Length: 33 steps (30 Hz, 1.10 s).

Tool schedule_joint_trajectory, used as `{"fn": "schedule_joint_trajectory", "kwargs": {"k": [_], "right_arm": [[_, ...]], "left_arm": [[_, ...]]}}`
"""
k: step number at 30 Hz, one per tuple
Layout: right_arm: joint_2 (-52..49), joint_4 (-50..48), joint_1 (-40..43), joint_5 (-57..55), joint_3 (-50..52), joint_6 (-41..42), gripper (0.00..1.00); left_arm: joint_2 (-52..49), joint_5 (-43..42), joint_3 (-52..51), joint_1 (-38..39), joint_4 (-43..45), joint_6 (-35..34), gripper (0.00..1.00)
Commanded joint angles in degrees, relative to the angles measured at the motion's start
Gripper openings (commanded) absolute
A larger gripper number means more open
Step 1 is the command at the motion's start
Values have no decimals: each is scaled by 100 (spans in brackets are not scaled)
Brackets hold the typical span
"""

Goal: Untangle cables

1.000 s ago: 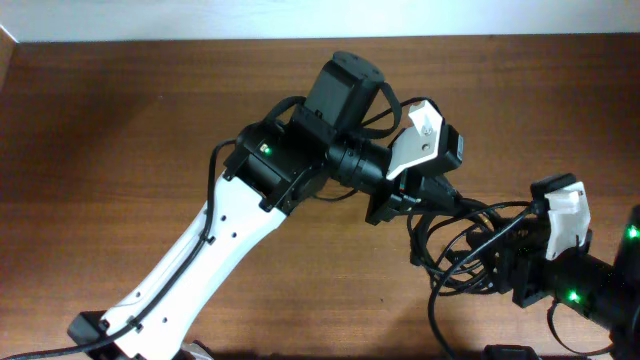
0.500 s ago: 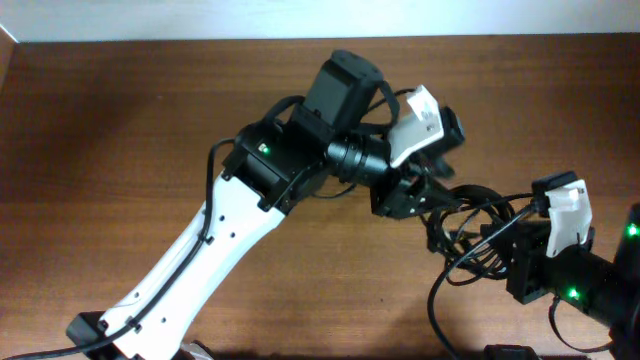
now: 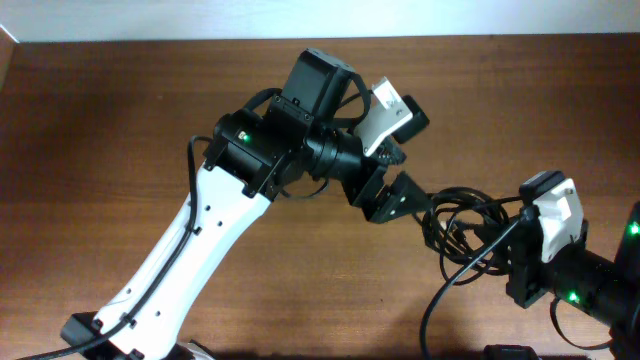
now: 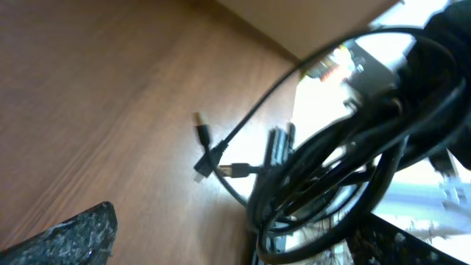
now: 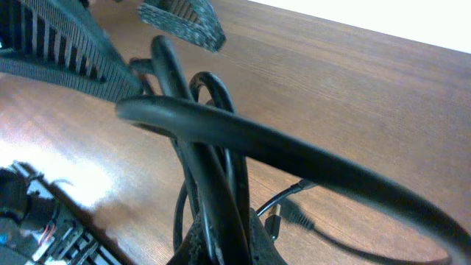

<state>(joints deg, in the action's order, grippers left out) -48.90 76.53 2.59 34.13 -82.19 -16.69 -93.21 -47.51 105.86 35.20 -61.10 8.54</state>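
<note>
The cables [image 3: 462, 222] are a tangled bundle of thin black loops held up above the wooden table, right of centre. My right gripper [image 3: 508, 255] is shut on several strands at the bundle's right side. In the right wrist view the cables [image 5: 210, 169] rise from between its fingers [image 5: 228, 246], and a gold plug [image 5: 276, 218] hangs beside them. My left gripper [image 3: 405, 190] stands open just left of the bundle and holds nothing. In the left wrist view the cables [image 4: 331, 177] hang ahead and to the right between its wide-apart fingertips [image 4: 70, 235], with two plug ends [image 4: 221, 169] dangling above the table.
The left arm's white link [image 3: 200, 260] crosses the table's lower left. The right arm's body [image 3: 590, 285] fills the lower right corner. A pale wall runs along the table's far edge [image 3: 320, 40].
My left gripper opened, let go of the cables and drew back to the left. My right gripper shut on the bundle, which spread out a little.
</note>
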Motion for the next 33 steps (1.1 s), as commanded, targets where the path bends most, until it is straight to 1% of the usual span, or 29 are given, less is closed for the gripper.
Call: {"fn": "schedule_joint_trajectory", "kwargs": {"k": [1, 2, 3, 5, 7, 9, 10, 12, 13, 16, 17, 21, 22, 28, 30, 31, 32, 33], "right_arm": [[17, 42, 7, 437, -74, -457, 4], [17, 39, 7, 448, -74, -457, 4], [17, 39, 7, 448, -74, -457, 4], [17, 37, 7, 518, -74, -505, 4], [15, 35, 7, 925, -74, -699, 4], [13, 28, 7, 1394, -74, -850, 4], [2, 2, 7, 1561, -74, -850, 4], [-42, -7, 7, 1725, -74, -850, 4], [-79, -7, 7, 1781, -74, -852, 4], [-212, -4, 7, 1895, -74, -859, 4], [-289, -7, 7, 1998, -74, -861, 4], [-448, -4, 7, 2107, -74, -861, 4], [-474, -4, 7, 2127, -74, -861, 4], [-551, -28, 7, 2568, -74, -1054, 4], [-557, -26, 7, 2566, -74, -1051, 4], [-557, -24, 7, 2566, -74, -1054, 4], [-557, -24, 7, 2564, -74, -1051, 4], [-557, -24, 7, 2564, -74, -1051, 4]], "left_arm": [[175, -804, 133, -243, -179, 1069, 93], [175, -938, 133, -387, -221, 1139, 88], [184, -1047, 133, -555, -240, 1172, 87], [184, -1172, 133, -881, -291, 1196, 87], [184, -1169, 133, -1172, -382, 1204, 90], [184, -1292, 133, -1331, -509, 1416, 91], [184, -1478, 133, -1329, -568, 1613, 91], [184, -1897, 133, -1270, -809, 2245, 93], [184, -1963, 133, -1233, -914, 2450, 93], [184, -1958, 133, -1071, -1180, 2874, 88], [184, -1958, 133, -981, -1235, 2975, 86], [184, -1956, 131, -800, -1237, 2973, 84], [184, -1954, 133, -765, -1237, 2973, 80], [184, -1711, 131, -476, -1220, 2973, 74], [184, -1657, 131, -409, -1198, 2970, 68], [184, -1657, 131, -407, -1185, 2970, 58], [184, -1657, 131, -407, -1182, 2970, 51], [184, -1657, 131, -407, -1182, 2973, 40]]}}
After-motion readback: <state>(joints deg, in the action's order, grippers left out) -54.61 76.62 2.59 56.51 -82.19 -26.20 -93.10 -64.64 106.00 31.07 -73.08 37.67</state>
